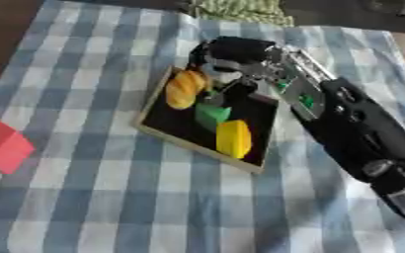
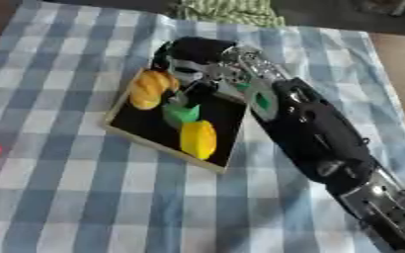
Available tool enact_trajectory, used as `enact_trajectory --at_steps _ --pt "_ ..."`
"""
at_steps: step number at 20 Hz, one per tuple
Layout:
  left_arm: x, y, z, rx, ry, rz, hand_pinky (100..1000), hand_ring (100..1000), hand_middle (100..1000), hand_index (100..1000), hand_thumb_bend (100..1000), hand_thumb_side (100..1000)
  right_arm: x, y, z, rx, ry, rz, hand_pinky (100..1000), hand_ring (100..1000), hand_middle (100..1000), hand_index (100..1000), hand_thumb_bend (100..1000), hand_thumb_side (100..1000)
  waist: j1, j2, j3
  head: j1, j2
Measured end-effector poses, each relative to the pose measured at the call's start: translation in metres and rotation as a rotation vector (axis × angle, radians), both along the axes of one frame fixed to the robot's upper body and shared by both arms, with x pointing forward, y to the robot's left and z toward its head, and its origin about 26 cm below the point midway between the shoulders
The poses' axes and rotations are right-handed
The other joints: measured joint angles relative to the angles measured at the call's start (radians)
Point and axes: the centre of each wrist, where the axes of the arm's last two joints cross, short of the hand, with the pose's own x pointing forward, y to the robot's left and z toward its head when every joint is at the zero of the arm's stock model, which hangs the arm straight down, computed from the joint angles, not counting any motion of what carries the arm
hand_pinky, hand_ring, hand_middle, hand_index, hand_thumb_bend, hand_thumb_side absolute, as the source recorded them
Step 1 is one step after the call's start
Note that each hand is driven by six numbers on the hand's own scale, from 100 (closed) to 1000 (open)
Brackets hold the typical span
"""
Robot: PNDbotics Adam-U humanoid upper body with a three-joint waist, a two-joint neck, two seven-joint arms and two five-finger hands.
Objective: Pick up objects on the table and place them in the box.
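Red is showing at the far left edge of the frame: a red block [image 1: 5,146] is lying on the blue and white checked tablecloth [image 1: 94,197], well apart from everything else and not yet in the box. It looks like a light, stiff piece with flat faces, so I judge it will not slip much; the best hold should be across two opposite flat sides.

Moving toward the centre, the box [image 1: 167,137], a shallow tray with a pale rim and black inside, is lying askew. It is holding an orange bread-like piece [image 1: 185,88] at its upper end, a green piece [image 1: 212,115] in the middle and a yellow piece [image 1: 233,139] at its lower end.

At the upper right of the box, the right hand [image 2: 197,69] is hanging over the far end, its fingers pointing mostly sideways near the orange and green pieces. Whether they are curling round something, I cannot tell. The arm is running to the lower right corner. The left hand is not showing.
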Motion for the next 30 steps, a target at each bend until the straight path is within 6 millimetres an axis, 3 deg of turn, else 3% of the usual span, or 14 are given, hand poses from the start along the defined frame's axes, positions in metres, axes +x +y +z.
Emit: enact_trajectory --at_steps 1,2,5,7,8,9,10,14,19,23,27,28,29,30 --pt "0.0 0.0 0.0 0.0 0.0 0.0 1000 786 688 837 100 618 0.0 0.0 0.0 -0.011 0.004 0.006 880 876 856 910 100 186 0.0 0.0 0.0 0.0 0.0" --pt "0.0 0.0 0.0 0.0 0.001 0.0 1000 786 688 837 100 618 0.0 0.001 0.0 -0.022 0.01 0.013 893 909 887 931 100 214 0.0 0.0 -0.001 0.0 0.0" --pt "0.0 0.0 0.0 0.0 0.002 0.001 1000 786 688 837 100 619 -0.001 0.001 0.001 -0.047 0.025 0.029 947 1000 990 997 100 564 0.0 0.0 -0.003 0.001 0.0" --pt "0.0 0.0 0.0 0.0 0.004 0.001 1000 786 688 838 100 619 -0.004 0.001 0.003 -0.049 0.033 0.045 971 1000 1000 1000 100 646 0.0 0.0 -0.005 0.002 0.0" --pt "0.0 0.0 0.0 0.0 0.004 0.002 1000 786 688 838 100 619 -0.006 0.0 0.006 -0.047 0.032 0.053 986 1000 1000 1000 100 737 0.0 0.0 -0.007 0.002 0.0" --pt "0.0 0.0 -0.001 0.0 0.005 0.002 1000 786 688 838 100 619 -0.007 0.0 0.01 -0.043 0.03 0.061 986 1000 1000 1000 100 737 0.0 0.0 -0.008 0.004 0.0" --pt "0.0 0.0 -0.001 0.0 0.005 0.002 1000 786 688 838 100 619 -0.009 -0.001 0.013 -0.039 0.029 0.067 1000 1000 1000 1000 100 821 0.0 0.0 -0.009 0.005 0.0" --pt "0.0 0.0 -0.001 0.0 0.006 0.002 1000 786 688 838 100 619 -0.014 -0.006 0.022 -0.029 0.037 0.086 1000 1000 1000 1000 100 890 0.0 0.0 -0.011 0.01 0.0" --pt "0.0 0.0 -0.001 -0.001 0.007 0.003 1000 786 688 838 100 620 -0.017 -0.008 0.031 -0.029 0.051 0.101 1000 1000 1000 1000 100 883 0.0 0.0 -0.012 0.011 0.0" --pt "0.0 0.0 -0.001 -0.001 0.008 0.003 1000 786 688 838 100 619 -0.02 -0.011 0.039 0.008 0.045 0.105 1000 1000 1000 1000 100 693 0.0 0.0 -0.016 0.016 0.0" --pt "0.0 0.0 -0.001 -0.001 0.006 0.003 1000 787 689 838 100 612 -0.029 -0.023 0.061 0.111 -0.019 0.119 976 1000 1000 1000 100 396 0.0 0.0 -0.018 0.021 0.0" --pt "0.0 0.001 -0.001 -0.001 0.005 0.004 1000 787 690 838 100 609 -0.032 -0.027 0.068 0.135 -0.041 0.119 959 1000 1000 1000 100 224 0.0 0.0 -0.02 0.022 0.0" --pt "0.0 0.001 -0.001 0.0 0.003 0.005 1000 787 690 838 100 604 -0.036 -0.033 0.077 0.163 -0.067 0.117 944 980 1000 1000 100 130 0.0 0.0 -0.023 0.025 0.001" --pt "-0.001 0.001 0.0 0.005 0.0 0.007 998 788 691 838 100 592 -0.04 -0.039 0.085 0.19 -0.092 0.112 931 954 964 1000 100 100 0.0 0.0 -0.025 0.027 0.004"
